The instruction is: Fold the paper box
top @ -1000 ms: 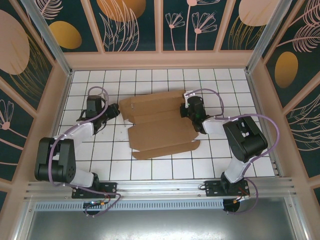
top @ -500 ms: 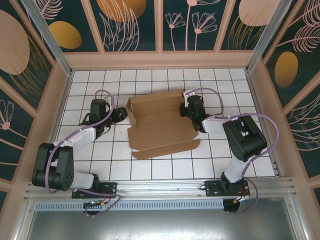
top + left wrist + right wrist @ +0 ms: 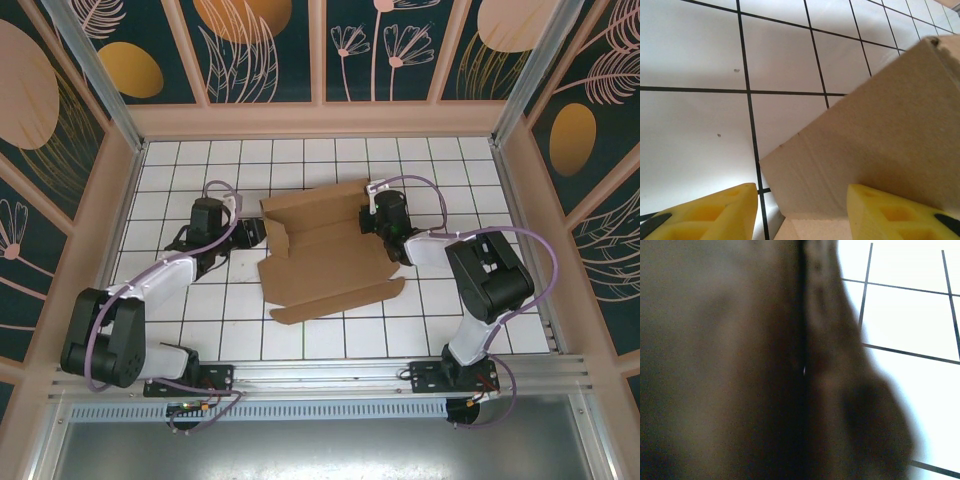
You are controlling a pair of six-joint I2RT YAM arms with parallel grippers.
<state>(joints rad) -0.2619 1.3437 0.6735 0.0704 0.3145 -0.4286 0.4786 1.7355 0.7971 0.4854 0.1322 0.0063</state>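
Scene: From above I see a white gridded desk [image 3: 200,300] with the brown corrugated paper box [image 3: 325,255] near its middle, between my two arms.
Box shape: The main panels lie open and mostly flat. The left end flap [image 3: 272,215] stands up, and the long front flap [image 3: 335,300] lies flat on the desk.
Left pincer: The left pincer [image 3: 252,235] sits low at the box's left end, released. In its wrist view the yellow fingers [image 3: 715,215] are apart, with the raised flap's edge between them, nearer the left-hand one.
Right pincer: The right pincer [image 3: 375,222] is clenched at the box's right end. Its wrist view is dark, blurred cardboard [image 3: 740,365], so it may be pinching a panel, but I cannot tell.
Done so far: I judge the fold to be early, with one end flap lifted.
Left to do: The walls need raising and tucking, and the lid needs closing.
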